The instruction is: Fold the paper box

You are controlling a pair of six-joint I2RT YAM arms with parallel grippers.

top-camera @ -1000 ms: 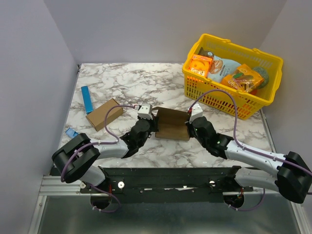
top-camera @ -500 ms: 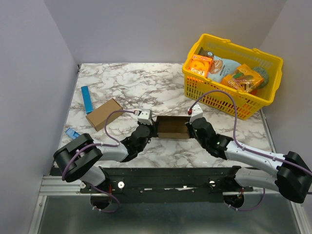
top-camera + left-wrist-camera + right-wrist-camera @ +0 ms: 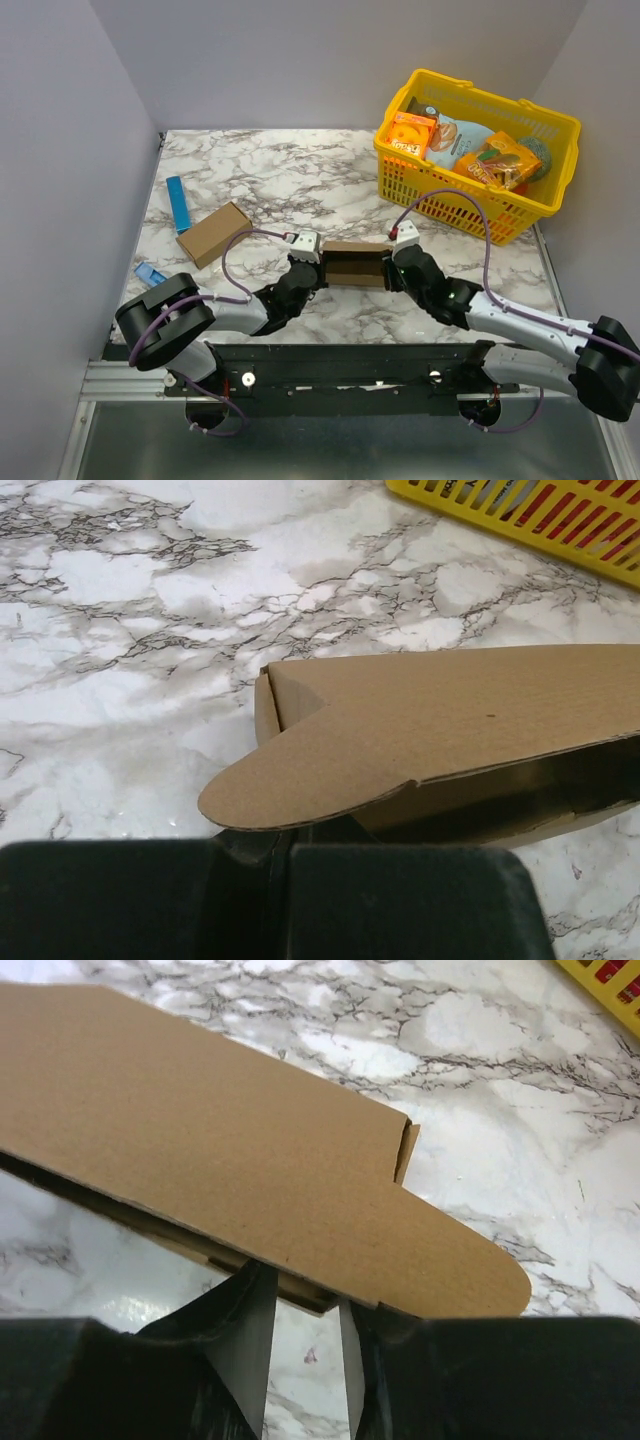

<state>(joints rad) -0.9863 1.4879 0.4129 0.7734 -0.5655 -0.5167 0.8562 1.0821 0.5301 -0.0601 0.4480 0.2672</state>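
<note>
Top external view, nearest first: the left pincer (image 3: 311, 262) and right pincer (image 3: 394, 260) meet the two ends of the paper box (image 3: 353, 266), lying near the middle of the table (image 3: 300, 170). The left one is clenched beneath a rounded flap, though whether it pinches cardboard I cannot tell; the right one's fingers (image 3: 240, 1340) stand apart at the box's edge. Farther off sit a brown carton (image 3: 212, 234) and a yellow basket (image 3: 470, 212).

Open tabletop (image 3: 300, 170) behind paper box (image 3: 354, 265)
</note>
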